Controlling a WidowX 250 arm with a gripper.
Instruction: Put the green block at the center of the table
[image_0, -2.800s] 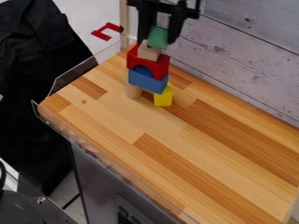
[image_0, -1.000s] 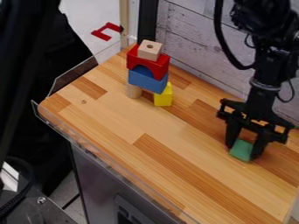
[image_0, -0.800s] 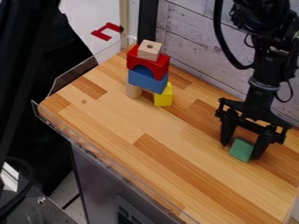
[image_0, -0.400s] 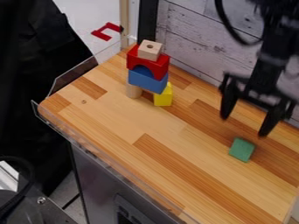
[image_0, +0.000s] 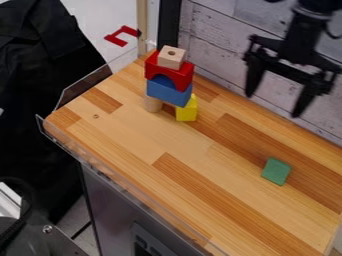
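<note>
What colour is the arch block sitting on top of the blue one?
The arch block is red, plain to see in the camera view.

Wooden table (image_0: 127, 132): green block (image_0: 276, 171), block tower (image_0: 171, 91)

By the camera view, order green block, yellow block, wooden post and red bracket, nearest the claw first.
1. Green block, below claw, and yellow block, left: too close to call.
2. Wooden post, left of yellow block.
3. Red bracket, upper left, off the table.
</note>
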